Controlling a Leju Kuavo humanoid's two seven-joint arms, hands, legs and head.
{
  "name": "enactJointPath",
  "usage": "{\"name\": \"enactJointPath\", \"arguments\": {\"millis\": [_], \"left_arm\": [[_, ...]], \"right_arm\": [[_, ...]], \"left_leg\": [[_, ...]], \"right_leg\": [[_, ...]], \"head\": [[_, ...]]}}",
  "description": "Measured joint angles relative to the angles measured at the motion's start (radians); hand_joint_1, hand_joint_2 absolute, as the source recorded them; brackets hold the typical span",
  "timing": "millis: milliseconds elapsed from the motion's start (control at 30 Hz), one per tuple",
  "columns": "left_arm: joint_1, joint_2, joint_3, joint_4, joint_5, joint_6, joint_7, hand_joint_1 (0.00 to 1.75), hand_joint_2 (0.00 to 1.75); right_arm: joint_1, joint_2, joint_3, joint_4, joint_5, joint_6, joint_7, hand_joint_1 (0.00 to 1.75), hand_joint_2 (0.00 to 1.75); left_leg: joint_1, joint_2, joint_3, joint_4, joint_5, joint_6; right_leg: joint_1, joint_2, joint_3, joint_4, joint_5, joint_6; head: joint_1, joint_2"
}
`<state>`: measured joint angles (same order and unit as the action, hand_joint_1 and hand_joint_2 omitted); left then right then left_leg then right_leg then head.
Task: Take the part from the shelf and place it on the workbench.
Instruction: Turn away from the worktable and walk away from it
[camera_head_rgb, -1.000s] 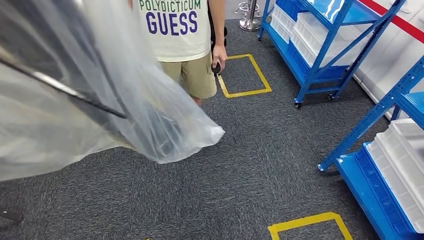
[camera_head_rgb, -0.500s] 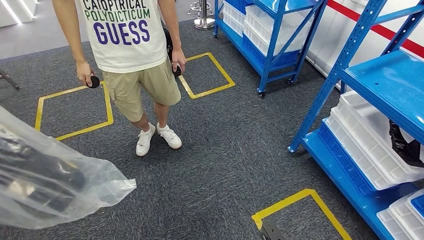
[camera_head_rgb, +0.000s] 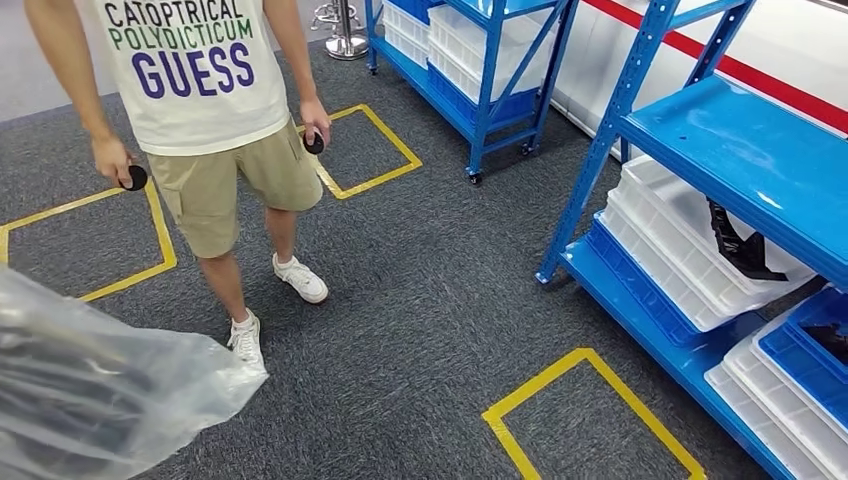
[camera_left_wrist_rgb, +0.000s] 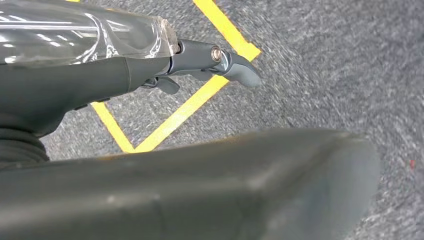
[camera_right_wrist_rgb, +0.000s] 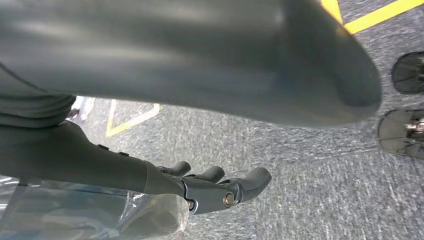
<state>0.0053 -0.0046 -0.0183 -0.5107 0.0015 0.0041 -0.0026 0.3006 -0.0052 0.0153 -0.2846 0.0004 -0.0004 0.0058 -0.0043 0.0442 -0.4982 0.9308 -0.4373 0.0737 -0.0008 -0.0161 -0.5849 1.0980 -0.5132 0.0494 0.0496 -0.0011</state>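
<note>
Blue shelf (camera_head_rgb: 740, 150) holds white bins (camera_head_rgb: 690, 250); carpet (camera_head_rgb: 440, 330) below.

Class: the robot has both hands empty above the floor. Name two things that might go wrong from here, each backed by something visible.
1. A person stands close ahead of the robot; it may bump them.
2. The slippery bag rests against the left hand and right hand, whose fingertips lie nearly straight, so it might slide out.

A person (camera_head_rgb: 215, 150) stands far left on grey carpet (camera_head_rgb: 430, 330) marked with yellow tape squares (camera_head_rgb: 590, 420). Blue racks (camera_head_rgb: 740, 160) with white bins (camera_head_rgb: 680, 250) line the right.
</note>
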Motion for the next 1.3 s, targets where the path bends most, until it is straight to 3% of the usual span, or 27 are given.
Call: {"name": "enactJointPath", "arguments": {"millis": [67, 100, 133, 167, 200, 267, 300, 367, 400, 433, 500, 567, 633, 667, 700, 767, 833, 867, 900, 933, 967, 1000, 1067, 1133, 1200, 1233, 1300], "left_arm": [[0.04, 0.0, 0.0, 0.004, 0.0, 0.0, 0.002, 0.0, 0.0], [0.067, 0.0, 0.0, 0.011, 0.0, 0.0, 0.003, 0.0, 0.0], [0.094, 0.0, 0.0, 0.023, 0.0, 0.0, 0.004, 0.0, 0.0], [0.12, 0.0, 0.0, 0.039, 0.0, 0.0, 0.005, 0.0, 0.0], [0.148, -0.001, -0.001, 0.057, 0.0, -0.001, 0.006, 0.0, 0.0], [0.205, -0.001, -0.001, 0.097, 0.0, -0.002, 0.005, 0.0, 0.0], [0.234, 0.0, -0.001, 0.12, 0.0, -0.002, 0.006, 0.0, 0.0], [0.286, 0.003, -0.001, 0.166, 0.001, -0.001, 0.006, 0.0, 0.0], [0.304, 0.004, -0.001, 0.185, 0.001, -0.001, 0.007, 0.0, 0.0], [0.314, 0.005, -0.001, 0.2, 0.0, -0.001, 0.007, 0.0, 0.0], [0.304, 0.006, -0.001, 0.213, 0.0, -0.001, 0.005, 0.0, 0.0], [0.262, 0.006, -0.001, 0.212, 0.0, -0.001, 0.004, 0.0, 0.0], [0.209, 0.005, -0.001, 0.195, 0.0, -0.001, 0.002, 0.0, 0.0], [0.181, 0.004, -0.001, 0.18, 0.0, -0.001, 0.002, 0.0, 0.0], [0.151, 0.003, -0.001, 0.16, 0.0, -0.001, 0.001, 0.0, 0.0], [0.089, 0.001, -0.001, 0.116, 0.0, -0.001, 0.0, 0.0, 0.0], [0.038, 0.0, 0.0, 0.068, 0.0, -0.001, -0.001, 0.0, 0.0], [0.018, 0.0, 0.0, 0.046, 0.0, -0.001, -0.001, 0.0, 0.0], [0.004, 0.001, 0.0, 0.028, 0.0, -0.001, -0.001, 0.0, 0.0], [-0.006, 0.001, 0.0, 0.013, 0.0, -0.001, -0.001, 0.0, 0.0], [-0.009, 0.001, 0.0, 0.004, 0.0, -0.001, -0.001, 0.0, 0.0], [-0.005, 0.001, 0.0, -0.001, 0.0, -0.001, -0.001, 0.0, 0.0], [0.026, 0.001, 0.0, 0.0, 0.0, -0.001, 0.001, 0.0, 0.0], [0.079, 0.001, 0.0, 0.015, 0.0, -0.001, 0.003, 0.0, 0.0], [0.135, 0.001, 0.0, 0.044, 0.0, -0.001, 0.005, 0.0, 0.0], [0.163, 0.0, -0.001, 0.061, 0.0, -0.002, 0.006, 0.0, 0.0], [0.218, 0.0, -0.001, 0.105, 0.0, -0.002, 0.006, 0.0, 0.0]], "right_arm": [[-0.044, -0.001, 0.0, -0.008, 0.0, 0.0, -0.003, 0.0, 0.0], [-0.072, -0.001, 0.0, -0.018, 0.0, 0.0, -0.004, 0.0, 0.0], [-0.101, -0.001, 0.0, -0.033, 0.001, 0.0, -0.005, 0.0, 0.0], [-0.129, 0.0, 0.0, -0.051, 0.001, 0.0, -0.006, 0.0, 0.0], [-0.158, 0.0, 0.0, -0.072, 0.001, 0.0, -0.007, 0.0, 0.0], [-0.216, 0.0, 0.0, -0.117, 0.001, 0.0, -0.007, 0.0, 0.0], [-0.243, 0.0, 0.0, -0.14, 0.001, 0.0, -0.007, 0.0, 0.0], [-0.288, 0.0, 0.0, -0.185, 0.001, 0.0, -0.007, 0.0, 0.0], [-0.301, 0.0, -0.001, -0.204, 0.001, 0.0, -0.008, 0.0, 0.0], [-0.308, 0.0, -0.001, -0.219, 0.0, 0.0, -0.008, 0.0, 0.0], [-0.299, 0.0, -0.001, -0.233, 0.0, 0.0, -0.007, 0.0, 0.0], [-0.265, 0.001, -0.001, -0.229, 0.0, 0.0, -0.004, 0.0, 0.0], [-0.214, 0.001, 0.0, -0.209, 0.0, 0.0, -0.002, 0.0, 0.0], [-0.185, 0.001, 0.0, -0.192, 0.0, 0.0, -0.001, 0.0, 0.0], [-0.154, 0.001, 0.0, -0.172, 0.0, 0.0, 0.0, 0.0, 0.0], [-0.092, 0.001, 0.0, -0.125, 0.0, 0.0, 0.001, 0.0, 0.0], [-0.042, 0.001, 0.0, -0.075, 0.0, 0.0, 0.001, 0.0, 0.0], [-0.023, 0.001, 0.0, -0.052, 0.0, 0.0, 0.001, 0.0, 0.0], [-0.007, 0.001, 0.0, -0.032, 0.0, 0.0, 0.001, 0.0, 0.0], [0.004, 0.001, 0.0, -0.016, 0.0, 0.0, 0.001, 0.0, 0.0], [0.009, 0.0, 0.0, -0.006, 0.0, 0.0, 0.001, 0.0, 0.0], [0.005, 0.0, 0.0, -0.001, 0.0, 0.0, 0.001, 0.0, 0.0], [-0.03, -0.001, 0.0, -0.004, 0.0, 0.0, -0.002, 0.0, 0.0], [-0.086, -0.002, 0.0, -0.025, 0.0, 0.0, -0.005, 0.0, 0.0], [-0.144, -0.001, 0.0, -0.06, 0.001, 0.0, -0.007, 0.0, 0.0], [-0.172, 0.0, 0.0, -0.081, 0.001, 0.0, -0.007, 0.0, 0.0], [-0.23, 0.001, 0.0, -0.129, 0.001, 0.0, -0.007, 0.0, 0.0]], "left_leg": [[-0.005, 0.027, 0.0, 0.002, -0.005, -0.007], [-0.006, 0.04, 0.002, 0.002, -0.008, -0.013], [-0.007, 0.054, 0.002, 0.002, -0.01, -0.018], [-0.006, 0.064, 0.007, 0.002, -0.012, -0.023], [-0.003, 0.06, 0.009, 0.007, -0.017, -0.03], [0.001, 0.02, -0.012, 0.069, -0.057, -0.042], [0.004, -0.008, -0.042, 0.133, -0.091, -0.046], [0.005, -0.031, -0.117, 0.285, -0.157, -0.051], [0.006, -0.034, -0.141, 0.329, -0.168, -0.052], [0.007, -0.035, -0.146, 0.331, -0.157, -0.052], [0.011, -0.048, -0.092, 0.208, -0.087, -0.053], [0.015, -0.086, -0.022, 0.06, -0.024, -0.051], [0.014, -0.102, 0.004, 0.01, -0.007, -0.042], [0.012, -0.093, 0.005, 0.009, -0.006, -0.033], [0.011, -0.086, 0.005, 0.008, -0.004, -0.026], [0.011, -0.073, 0.005, 0.004, -0.002, -0.012], [0.009, -0.06, 0.004, 0.003, -0.002, -0.003], [0.007, -0.051, 0.004, 0.003, -0.003, -0.001], [0.005, -0.042, 0.003, 0.004, -0.004, 0.0], [0.003, -0.033, 0.003, 0.004, -0.005, 0.0], [0.003, -0.024, 0.005, 0.004, -0.007, -0.001], [0.003, -0.014, 0.007, 0.004, -0.009, -0.003], [0.0, 0.012, 0.012, 0.004, -0.017, -0.01], [-0.002, 0.04, 0.017, 0.003, -0.027, -0.02], [-0.001, 0.062, 0.026, 0.003, -0.033, -0.03], [0.001, 0.055, 0.028, 0.011, -0.041, -0.035], [0.005, 0.012, -0.003, 0.092, -0.09, -0.047]], "right_leg": [[0.005, -0.047, 0.079, -0.134, 0.043, -0.006], [0.008, -0.059, 0.094, -0.163, 0.05, -0.01], [0.01, -0.055, 0.096, -0.169, 0.052, -0.014], [0.009, -0.042, 0.093, -0.17, 0.054, -0.02], [0.007, -0.029, 0.093, -0.172, 0.057, -0.025], [0.002, -0.003, 0.094, -0.176, 0.063, -0.034], [0.0, 0.012, 0.093, -0.176, 0.065, -0.037], [0.0, 0.048, 0.089, -0.176, 0.068, -0.039], [-0.001, 0.067, 0.087, -0.176, 0.069, -0.04], [-0.001, 0.085, 0.087, -0.176, 0.07, -0.039], [-0.004, 0.11, 0.09, -0.175, 0.07, -0.035], [-0.002, 0.125, 0.09, -0.174, 0.067, -0.027], [0.001, 0.137, 0.086, -0.174, 0.065, -0.018], [0.0, 0.144, 0.086, -0.174, 0.064, -0.014], [-0.002, 0.143, 0.085, -0.17, 0.062, -0.009], [-0.002, 0.104, 0.062, -0.118, 0.029, -0.001], [-0.001, 0.052, -0.006, 0.016, -0.04, 0.002], [-0.002, 0.04, -0.046, 0.092, -0.07, 0.003], [-0.002, 0.034, -0.076, 0.145, -0.085, 0.004], [-0.002, 0.03, -0.087, 0.159, -0.079, 0.004], [-0.002, 0.026, -0.075, 0.128, -0.053, 0.002], [-0.001, 0.016, -0.042, 0.06, -0.016, 0.001], [0.004, -0.031, 0.035, -0.092, 0.047, -0.007], [0.01, -0.052, 0.068, -0.156, 0.067, -0.016], [0.009, -0.026, 0.068, -0.16, 0.07, -0.025], [0.006, -0.014, 0.07, -0.163, 0.072, -0.029], [-0.001, 0.015, 0.073, -0.169, 0.078, -0.038]], "head": [[-0.001, 0.0], [-0.002, 0.0], [-0.002, 0.0], [-0.003, 0.0], [-0.003, 0.0], [-0.003, 0.0], [-0.003, 0.0], [-0.004, 0.0], [-0.004, 0.0], [-0.004, 0.0], [-0.004, 0.0], [-0.004, 0.0], [-0.002, 0.0], [-0.002, 0.0], [-0.002, 0.0], [-0.001, 0.0], [0.001, 0.0], [0.001, 0.0], [0.001, 0.0], [0.001, 0.0], [0.001, 0.0], [0.001, 0.0], [0.001, 0.0], [0.0, 0.0], [0.0, 0.0], [-0.001, 0.0], [-0.004, 0.0]]}}
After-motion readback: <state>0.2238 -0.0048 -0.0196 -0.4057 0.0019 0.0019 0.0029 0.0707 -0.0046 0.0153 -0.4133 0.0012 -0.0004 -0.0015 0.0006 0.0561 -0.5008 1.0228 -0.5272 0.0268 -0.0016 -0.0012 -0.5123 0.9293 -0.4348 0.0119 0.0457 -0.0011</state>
